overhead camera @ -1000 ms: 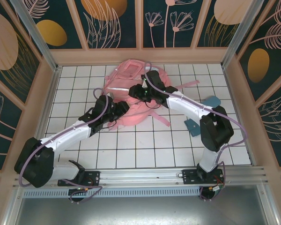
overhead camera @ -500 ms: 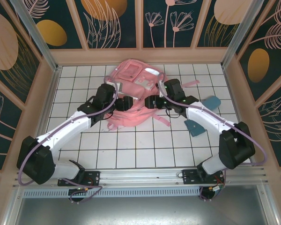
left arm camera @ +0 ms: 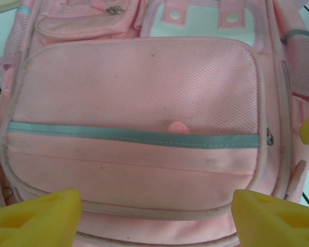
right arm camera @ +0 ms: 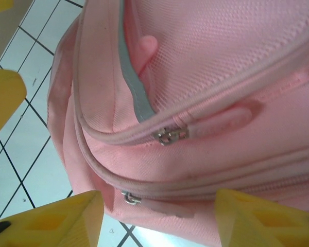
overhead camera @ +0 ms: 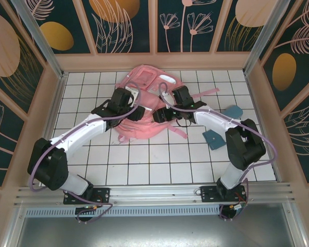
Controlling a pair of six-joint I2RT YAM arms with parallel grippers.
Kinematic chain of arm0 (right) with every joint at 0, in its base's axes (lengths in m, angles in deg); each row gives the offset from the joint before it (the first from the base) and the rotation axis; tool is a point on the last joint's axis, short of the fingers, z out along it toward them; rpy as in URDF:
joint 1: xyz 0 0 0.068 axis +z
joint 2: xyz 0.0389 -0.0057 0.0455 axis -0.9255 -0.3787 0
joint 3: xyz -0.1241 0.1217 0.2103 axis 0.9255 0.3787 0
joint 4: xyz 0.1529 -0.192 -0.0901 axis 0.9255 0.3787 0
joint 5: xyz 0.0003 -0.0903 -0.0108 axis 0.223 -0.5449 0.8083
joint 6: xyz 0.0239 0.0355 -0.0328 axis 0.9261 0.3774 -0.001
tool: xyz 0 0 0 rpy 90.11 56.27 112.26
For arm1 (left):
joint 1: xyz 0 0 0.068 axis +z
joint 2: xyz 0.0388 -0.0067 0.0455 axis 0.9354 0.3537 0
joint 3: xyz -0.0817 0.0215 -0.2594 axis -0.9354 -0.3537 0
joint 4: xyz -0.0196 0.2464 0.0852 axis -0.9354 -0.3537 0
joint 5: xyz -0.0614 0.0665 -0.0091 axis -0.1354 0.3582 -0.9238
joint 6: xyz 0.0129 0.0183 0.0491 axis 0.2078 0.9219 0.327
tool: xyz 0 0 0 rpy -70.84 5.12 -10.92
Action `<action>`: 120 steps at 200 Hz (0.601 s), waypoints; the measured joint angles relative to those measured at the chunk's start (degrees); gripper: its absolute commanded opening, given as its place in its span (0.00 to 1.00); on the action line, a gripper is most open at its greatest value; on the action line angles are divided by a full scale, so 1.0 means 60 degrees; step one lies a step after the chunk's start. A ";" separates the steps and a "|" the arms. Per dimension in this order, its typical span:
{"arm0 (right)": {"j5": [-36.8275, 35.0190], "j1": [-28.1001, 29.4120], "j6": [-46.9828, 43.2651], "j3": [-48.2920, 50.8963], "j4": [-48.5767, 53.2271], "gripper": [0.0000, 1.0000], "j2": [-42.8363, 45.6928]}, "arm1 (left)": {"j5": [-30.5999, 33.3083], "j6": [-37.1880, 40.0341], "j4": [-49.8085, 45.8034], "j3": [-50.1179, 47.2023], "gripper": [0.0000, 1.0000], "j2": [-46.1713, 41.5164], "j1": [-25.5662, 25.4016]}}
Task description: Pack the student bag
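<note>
The pink student bag [overhead camera: 143, 78] lies flat on the white tiled table at the back centre. My left gripper [overhead camera: 138, 113] hangs over its left side, and my right gripper [overhead camera: 157, 116] meets it from the right. In the left wrist view the bag's mesh front pocket [left arm camera: 139, 82] and its grey strip [left arm camera: 134, 136] face me. The left gripper [left arm camera: 157, 218] stands open, its yellow fingertips [left arm camera: 33, 218] wide apart above the lower seam. The right gripper [right arm camera: 157, 218] is open astride the bag's edge [right arm camera: 221, 62], close to two zip pullers [right arm camera: 170, 135].
Two blue flat pieces lie right of the bag, a light one [overhead camera: 234, 111] and a darker one [overhead camera: 212, 139]. Pink straps [overhead camera: 177, 133] trail onto the tiles. Wooden walls [overhead camera: 51, 103] close in the table on three sides.
Both grippers have opened and let go of the bunched bag, which now lies flatter. The left arm has moved toward the back, and the right gripper has drawn back to the bag's right side.
</note>
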 measured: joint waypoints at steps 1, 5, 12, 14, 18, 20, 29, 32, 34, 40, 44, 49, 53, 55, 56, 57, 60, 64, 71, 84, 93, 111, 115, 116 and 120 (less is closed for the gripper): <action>0.0011 0.0000 -0.0018 -0.0007 0.0000 0.53 -0.0007 | 0.0004 -0.0004 0.0000 0.0000 0.77 0.0000 0.0000; 0.0051 0.0000 -0.0036 -0.0058 0.0004 0.53 -0.0055 | 0.0022 -0.0004 0.0004 0.0007 0.76 0.0000 0.0015; 0.0098 0.0000 -0.0102 -0.0113 0.0022 0.52 -0.0117 | 0.0036 -0.0007 0.0000 0.0015 0.76 0.0000 0.0051; 0.0106 0.0000 -0.0124 -0.0124 0.0025 0.52 -0.0135 | 0.0044 -0.0011 0.0000 0.0015 0.76 0.0000 0.0058; 0.0131 0.0000 -0.0168 -0.0135 0.0044 0.52 -0.0160 | 0.0040 -0.0029 0.0000 0.0018 0.77 0.0000 0.0069; 0.0135 0.0000 -0.0186 -0.0138 0.0058 0.52 -0.0171 | 0.0044 -0.0029 0.0000 0.0018 0.77 0.0000 0.0076; 0.0157 0.0000 -0.0251 -0.0138 0.0146 0.52 -0.0211 | 0.0073 -0.0036 0.0000 0.0018 0.77 0.0000 0.0098; 0.0168 0.0000 -0.0262 -0.0138 0.0182 0.52 -0.0219 | 0.0073 -0.0036 0.0000 0.0018 0.77 0.0000 0.0098; 0.0168 0.0000 -0.0277 -0.0138 0.0211 0.52 -0.0229 | 0.0076 -0.0036 0.0000 0.0018 0.77 0.0000 0.0102; 0.0168 0.0004 -0.0313 -0.0138 0.0277 0.52 -0.0248 | 0.0080 -0.0036 0.0000 0.0018 0.77 0.0000 0.0113; 0.0171 0.0004 -0.0321 -0.0138 0.0310 0.52 -0.0266 | 0.0091 -0.0040 0.0000 0.0018 0.76 0.0000 0.0117; 0.0168 0.0004 -0.0335 -0.0146 0.0346 0.52 -0.0291 | 0.0106 -0.0040 0.0000 0.0018 0.77 0.0000 0.0117; 0.0168 0.0004 -0.0353 -0.0149 0.0379 0.52 -0.0306 | 0.0102 -0.0040 0.0000 0.0018 0.77 0.0000 0.0117; 0.0168 0.0004 -0.0357 -0.0149 0.0386 0.52 -0.0317 | 0.0102 -0.0044 0.0000 0.0018 0.77 0.0000 0.0117; 0.0168 0.0004 -0.0364 -0.0149 0.0401 0.52 -0.0328 | 0.0102 -0.0044 0.0000 0.0018 0.77 0.0000 0.0117; 0.0171 0.0004 -0.0368 -0.0149 0.0408 0.53 -0.0331 | 0.0102 -0.0047 0.0000 0.0018 0.77 0.0000 0.0117; 0.0168 0.0004 -0.0397 -0.0160 0.0444 0.53 -0.0350 | 0.0102 -0.0051 0.0000 0.0018 0.77 0.0000 0.0117; 0.0168 0.0004 -0.0408 -0.0168 0.0477 0.53 -0.0372 | 0.0102 -0.0069 0.0000 0.0018 0.77 0.0000 0.0117; 0.0168 0.0004 -0.0452 -0.0197 0.0525 0.53 -0.0423 | 0.0102 -0.0080 0.0000 0.0018 0.77 0.0000 0.0117; 0.0178 0.0015 -0.0514 -0.0255 0.0605 0.52 -0.0517 | 0.0106 -0.0109 0.0000 0.0018 0.77 0.0000 0.0117; 0.0204 0.0029 -0.0550 -0.0288 0.0670 0.48 -0.0561 | 0.0106 -0.0113 0.0000 0.0018 0.77 0.0000 0.0117; 0.0291 0.0073 -0.0688 -0.0342 0.0787 0.38 -0.0623 | 0.0113 -0.0113 0.0000 0.0018 0.77 0.0000 0.0117; 0.0302 0.0084 -0.0729 -0.0346 0.0812 0.36 -0.0630 | 0.0113 -0.0117 0.0000 0.0018 0.77 0.0000 0.0117; 0.0299 0.0087 -0.0750 -0.0346 0.0816 0.35 -0.0630 | 0.0113 -0.0113 0.0000 0.0018 0.77 0.0000 0.0117; 0.0302 0.0102 -0.0718 -0.0346 0.0852 0.33 -0.0634 | 0.0113 -0.0113 0.0000 0.0018 0.77 0.0000 0.0117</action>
